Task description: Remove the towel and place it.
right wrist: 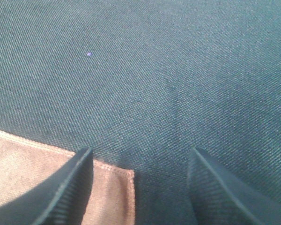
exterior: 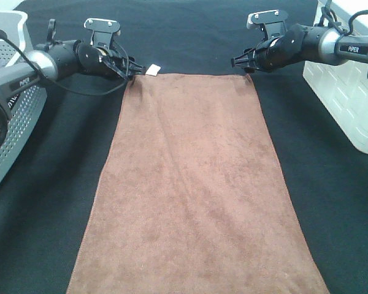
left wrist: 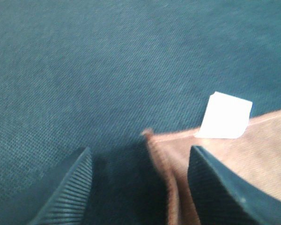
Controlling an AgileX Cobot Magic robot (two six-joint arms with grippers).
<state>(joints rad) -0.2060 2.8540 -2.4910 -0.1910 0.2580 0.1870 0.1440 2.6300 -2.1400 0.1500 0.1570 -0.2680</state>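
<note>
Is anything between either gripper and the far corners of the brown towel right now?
Nothing visible. The left gripper straddles the tagged corner of the brown terry-cloth towel, jaws open; the right gripper sits open over the other far corner. Only black table cloth surrounds them.

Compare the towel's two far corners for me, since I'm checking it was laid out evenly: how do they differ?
The left far corner carries a white tag; the right far corner has none. The left corner's side edge looks slightly rolled or bunched, while the right corner lies flat and square. Shared: both rest on the black cloth, each with an open end effector, left and right, astride it, and the towel lies spread flat between them.
</note>
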